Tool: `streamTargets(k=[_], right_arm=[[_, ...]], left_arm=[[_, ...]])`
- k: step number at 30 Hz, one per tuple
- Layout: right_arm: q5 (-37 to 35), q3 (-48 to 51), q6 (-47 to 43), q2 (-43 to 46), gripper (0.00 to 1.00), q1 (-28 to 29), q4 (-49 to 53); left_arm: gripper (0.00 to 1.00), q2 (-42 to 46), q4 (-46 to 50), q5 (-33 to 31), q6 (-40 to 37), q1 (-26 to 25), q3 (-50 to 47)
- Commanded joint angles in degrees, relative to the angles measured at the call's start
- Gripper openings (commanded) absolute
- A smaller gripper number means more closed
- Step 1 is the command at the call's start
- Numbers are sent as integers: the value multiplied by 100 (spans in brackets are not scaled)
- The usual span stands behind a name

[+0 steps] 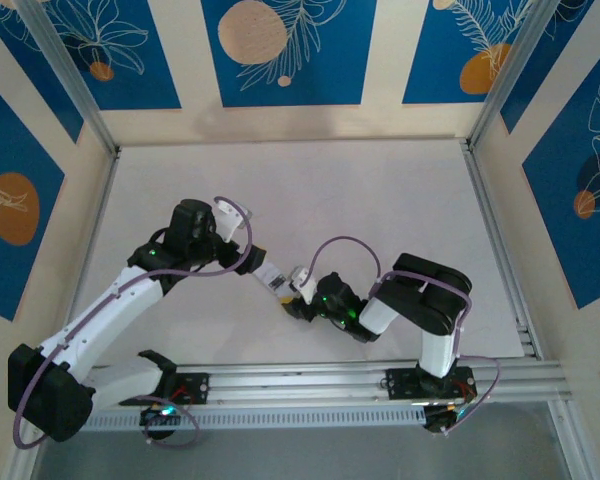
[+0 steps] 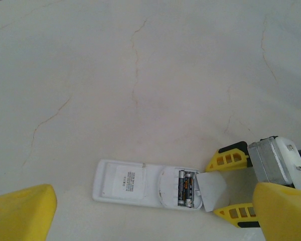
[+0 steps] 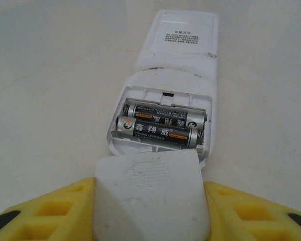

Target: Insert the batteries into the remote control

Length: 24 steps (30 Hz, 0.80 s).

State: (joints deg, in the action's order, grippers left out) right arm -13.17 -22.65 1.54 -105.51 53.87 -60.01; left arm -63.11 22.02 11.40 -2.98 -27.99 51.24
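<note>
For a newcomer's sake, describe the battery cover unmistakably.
Find the white rectangular plastic remote control lying face down on the pale table. At its open end, beside two dark cylindrical batteries, the right end effector grips a flat white plastic lid: it alone bears a ribbed oval patch.

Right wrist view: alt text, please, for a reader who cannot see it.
Two batteries lie side by side in the open compartment of the white remote control, which rests back-up on the pale table. In the foreground, the right claw holds the detached battery cover between its yellow fingers.
</note>
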Motion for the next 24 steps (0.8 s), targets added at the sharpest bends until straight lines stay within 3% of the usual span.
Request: streamTargets(k=[1,6,15,24], right_arm=[[95,14,-5,117,46,0,339],[-53,51,126,490,45,25,700],[-884,-294,696,1795,41,391,2688],[-1075,-973,639,1508,42,408,3509]], left_arm=[[100,-15,-47,82,-20,29,-83],[100,-17,-30,43,17,37,-71],[100,12,-2,-39,79,30,-53],[100,-61,300,-541,227,31,91]])
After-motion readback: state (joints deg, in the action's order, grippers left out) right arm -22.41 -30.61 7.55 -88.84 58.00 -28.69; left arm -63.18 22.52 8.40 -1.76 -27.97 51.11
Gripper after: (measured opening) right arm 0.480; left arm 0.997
